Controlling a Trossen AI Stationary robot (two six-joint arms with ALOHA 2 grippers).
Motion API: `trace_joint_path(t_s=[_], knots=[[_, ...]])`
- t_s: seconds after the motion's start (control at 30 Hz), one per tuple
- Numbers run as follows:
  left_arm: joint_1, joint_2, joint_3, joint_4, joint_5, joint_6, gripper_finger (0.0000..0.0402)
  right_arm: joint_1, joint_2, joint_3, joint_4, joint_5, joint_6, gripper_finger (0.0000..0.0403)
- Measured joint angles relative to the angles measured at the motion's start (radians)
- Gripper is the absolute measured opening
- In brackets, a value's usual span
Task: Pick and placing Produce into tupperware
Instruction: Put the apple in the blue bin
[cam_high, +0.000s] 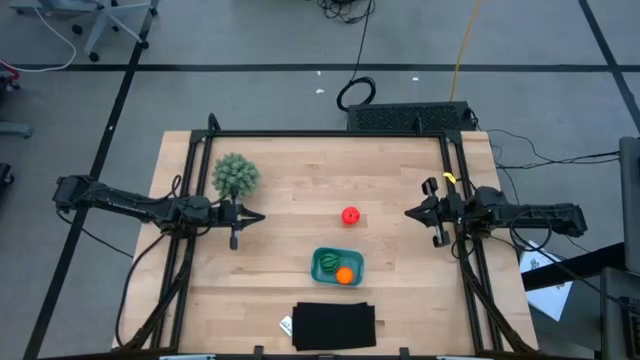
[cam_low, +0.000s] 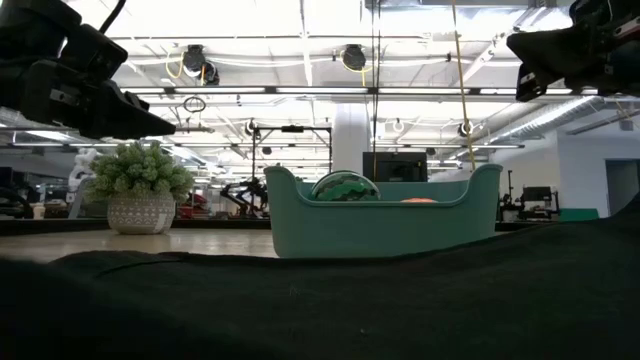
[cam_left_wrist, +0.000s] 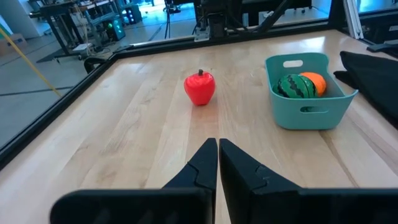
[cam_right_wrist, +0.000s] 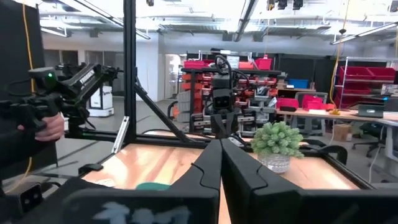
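Observation:
The teal tub (cam_high: 338, 266) sits on the table near its front middle, holding the striped green piece (cam_high: 328, 263) and the orange piece (cam_high: 344, 275); both also show in the tub (cam_left_wrist: 308, 93) in the left wrist view. The red piece (cam_high: 350, 215) stands alone on the wood behind the tub, also seen as the red piece (cam_left_wrist: 199, 88). My left gripper (cam_high: 258, 217) hovers shut at the table's left side, pointing right. My right gripper (cam_high: 410, 212) hovers shut at the right side, pointing left. Neither touches anything.
A bushy green plant in a pot (cam_high: 235, 175) stands just behind my left gripper. A black flat rectangle (cam_high: 334, 326) lies at the near edge, with a small white tag (cam_high: 286, 325) beside it. A dark frame rails the table's sides. A person's hand (cam_right_wrist: 46, 127) shows beyond the table.

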Motion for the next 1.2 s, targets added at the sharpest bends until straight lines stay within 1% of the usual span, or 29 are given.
trace_joint_path(t_s=[0.17, 0.3, 0.47, 0.6, 0.73, 0.9, 1.07, 1.2], knots=[[0.000, 0.000, 0.000, 0.001, 0.000, 0.012, 0.0021, 0.000, 0.001, 0.000, -0.001, 0.001, -0.002, 0.0000], [0.000, 0.000, 0.000, 0.006, 0.003, -0.017, 0.0021, 0.000, 0.001, 0.000, -0.009, 0.001, -0.002, 0.0000], [0.004, 0.000, 0.001, 0.080, -0.006, -0.070, 0.0021, 0.000, 0.001, -0.001, -0.017, 0.001, -0.002, 0.0000], [0.015, 0.001, 0.038, 0.090, -0.014, -0.082, 0.0021, 0.000, 0.001, -0.001, -0.017, 0.002, -0.002, 0.0000], [0.025, 0.042, 0.118, 0.037, -0.019, -0.083, 0.0021, 0.000, 0.001, -0.001, -0.017, 0.002, -0.002, 0.0000], [0.047, 0.163, 0.259, -0.057, -0.015, -0.051, 0.0021, 0.000, 0.001, -0.001, -0.016, 0.002, -0.002, 0.0000], [0.087, 0.300, 0.423, -0.136, 0.077, -0.039, 0.0021, 0.000, 0.001, -0.001, -0.016, 0.002, -0.002, 0.0000], [0.120, 0.415, 0.555, -0.195, 0.082, -0.043, 0.0021, 0.000, 0.001, -0.001, -0.016, 0.002, -0.002, 0.0000]])
